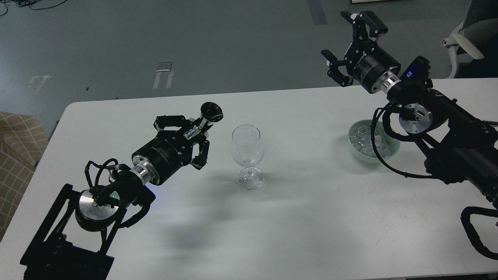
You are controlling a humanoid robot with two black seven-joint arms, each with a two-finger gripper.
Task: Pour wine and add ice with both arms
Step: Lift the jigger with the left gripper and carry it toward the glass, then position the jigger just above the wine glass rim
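Observation:
A clear stemmed wine glass (246,149) stands upright in the middle of the white table (311,225); it looks empty. My left gripper (196,131) is shut on a small dark metal cup with a stem (211,111), held just left of the glass's rim. A pale green bowl (393,151) at the right holds several clear ice cubes (365,142). My right gripper (350,42) is open and empty, raised above the table's far edge, up and left of the bowl. The right arm's cable loops over the bowl's right side.
A grey-white chair (465,37) stands beyond the table's far right corner. A tan checked seat (15,147) sits off the table's left edge. Grey floor lies behind the table.

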